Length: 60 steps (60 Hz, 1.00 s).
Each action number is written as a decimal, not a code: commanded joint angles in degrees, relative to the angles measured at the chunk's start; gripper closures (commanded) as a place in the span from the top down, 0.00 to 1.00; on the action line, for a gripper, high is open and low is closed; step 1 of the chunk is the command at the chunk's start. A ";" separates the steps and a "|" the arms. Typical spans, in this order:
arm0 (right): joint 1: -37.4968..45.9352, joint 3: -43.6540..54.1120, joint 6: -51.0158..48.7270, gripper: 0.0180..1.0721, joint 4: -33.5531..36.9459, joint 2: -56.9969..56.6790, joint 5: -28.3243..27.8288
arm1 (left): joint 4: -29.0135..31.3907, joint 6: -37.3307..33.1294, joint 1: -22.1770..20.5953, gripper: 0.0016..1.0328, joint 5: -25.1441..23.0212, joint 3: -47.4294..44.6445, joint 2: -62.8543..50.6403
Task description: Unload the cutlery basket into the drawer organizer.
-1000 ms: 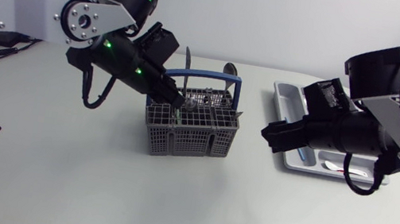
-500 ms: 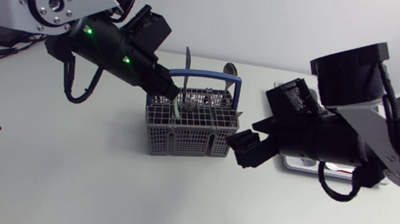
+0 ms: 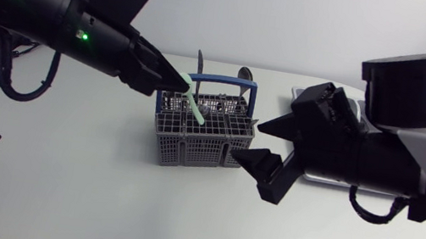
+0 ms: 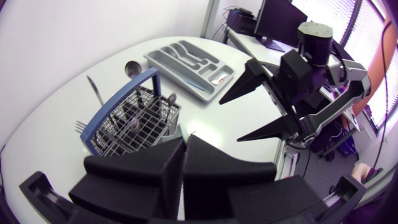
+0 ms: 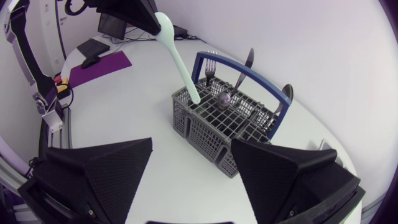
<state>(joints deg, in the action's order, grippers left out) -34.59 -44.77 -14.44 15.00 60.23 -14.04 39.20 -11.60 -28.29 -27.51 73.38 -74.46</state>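
While our left gripper (image 3: 177, 85) sits above the far-left corner of the cutlery basket (image 3: 191, 146), its jaws are pressed together on the top end of a pale green utensil (image 3: 191, 104). In the left wrist view the two fingers meet with almost no gap. The utensil hangs tilted from the fingertips, with its lower end at the basket's top grid near its front middle. We cannot tell if the tip is still inside a cell or just clear of it.

The basket stands upright on the white table (image 3: 97, 204), blue handle (image 3: 219, 78) arched over it. A fork (image 5: 210, 64), a knife (image 5: 245, 65) and a dark spoon (image 5: 285, 93) stand up along its far side.

Our right gripper (image 3: 259, 142) is just beside the basket's right wall, jaws spread wide and holding nothing. One finger (image 3: 281, 123) is level with the basket's rim and the other is lower, well clear of the table. In the right wrist view the basket and the green utensil lie ahead of the gap between the fingers, not touching either one.

The drawer organizer (image 4: 160, 60) lies flat on the table beyond the basket, well apart from the utensil, and the right arm hides most of it in the head view.
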 commanded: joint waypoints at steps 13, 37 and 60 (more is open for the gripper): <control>3.74 3.64 -6.57 0.87 2.84 -6.26 -8.46 | 4.22 -15.83 -1.59 0.15 -10.29 -0.26 -0.69; 1.28 6.89 -12.81 0.83 5.39 -6.97 -16.28 | 22.15 -37.98 -7.39 0.14 -16.00 6.07 -11.15; -5.05 8.91 -13.86 0.55 5.30 -7.67 -17.25 | 28.12 -40.26 -11.08 0.14 -16.35 12.05 -15.72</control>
<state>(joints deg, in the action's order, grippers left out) -38.92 -37.41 -26.76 19.70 53.21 -30.72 66.04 -50.09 -38.85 -43.09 83.24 -88.62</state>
